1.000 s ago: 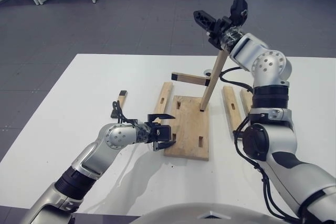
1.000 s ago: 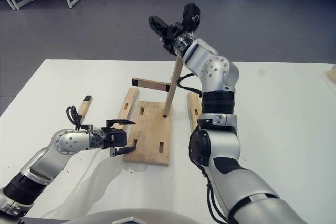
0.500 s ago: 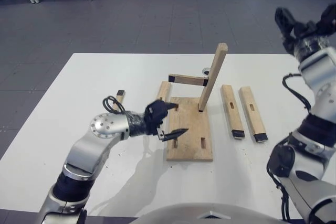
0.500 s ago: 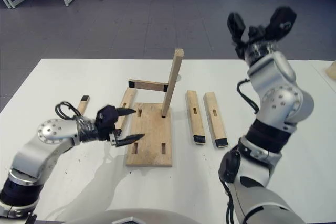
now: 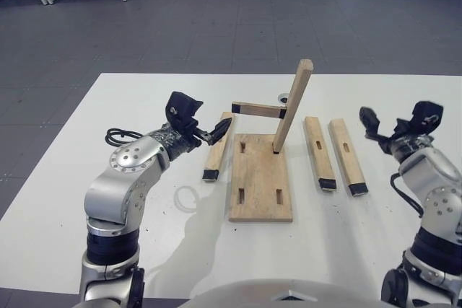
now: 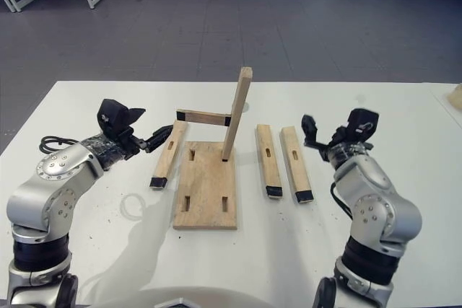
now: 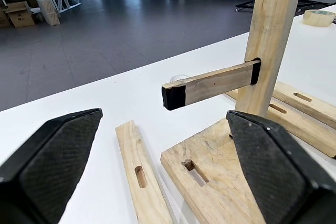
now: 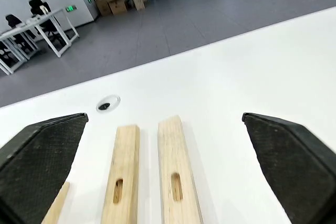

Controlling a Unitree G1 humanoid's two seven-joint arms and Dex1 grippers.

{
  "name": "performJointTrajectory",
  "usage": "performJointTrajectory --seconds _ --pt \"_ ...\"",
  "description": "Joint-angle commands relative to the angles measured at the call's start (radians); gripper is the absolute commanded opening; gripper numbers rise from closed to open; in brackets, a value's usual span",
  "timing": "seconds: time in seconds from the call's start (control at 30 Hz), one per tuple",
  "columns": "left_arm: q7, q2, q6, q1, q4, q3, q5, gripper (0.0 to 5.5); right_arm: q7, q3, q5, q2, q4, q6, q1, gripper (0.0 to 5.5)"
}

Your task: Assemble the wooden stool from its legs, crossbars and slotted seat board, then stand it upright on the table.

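The slotted seat board lies flat at the table's middle. One leg stands upright in a far slot, with a crossbar sticking out from it to the left. A loose leg lies left of the board, and two more lie to its right. My left gripper hovers open over the left loose leg's far end, facing the crossbar. My right gripper is open to the right of the two loose legs, holding nothing.
The shadow of my left arm's cable loop lies on the white table left of the board's near corner. A round grommet sits behind the upright leg. A tape roll is farther off. The table's far edge drops to grey floor.
My right gripper moved away from the upright leg's top and swung right and down. My left gripper left the board's left edge and rose to the far left.
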State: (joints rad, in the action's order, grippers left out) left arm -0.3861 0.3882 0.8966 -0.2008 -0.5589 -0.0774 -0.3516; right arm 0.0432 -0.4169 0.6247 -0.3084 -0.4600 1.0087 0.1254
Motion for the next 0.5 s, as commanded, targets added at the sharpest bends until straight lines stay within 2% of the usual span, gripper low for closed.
performJointTrajectory --seconds 0.03,0.17,0.5 --pt "0.054 -0.030 0.022 0.001 -0.016 -0.007 -0.003 4.40 -0.082 0.052 -0.026 -0.068 0.011 0.023 -0.106 5.47" --pt "0.080 -0.036 0.024 -0.022 -0.005 -0.020 -0.006 4.40 -0.138 0.090 -0.073 -0.112 0.063 -0.003 -0.132 5.47" --pt "0.117 -0.039 0.035 -0.077 0.026 -0.038 -0.017 4.40 -0.210 0.220 -0.216 -0.124 0.163 -0.098 -0.230 5.47"
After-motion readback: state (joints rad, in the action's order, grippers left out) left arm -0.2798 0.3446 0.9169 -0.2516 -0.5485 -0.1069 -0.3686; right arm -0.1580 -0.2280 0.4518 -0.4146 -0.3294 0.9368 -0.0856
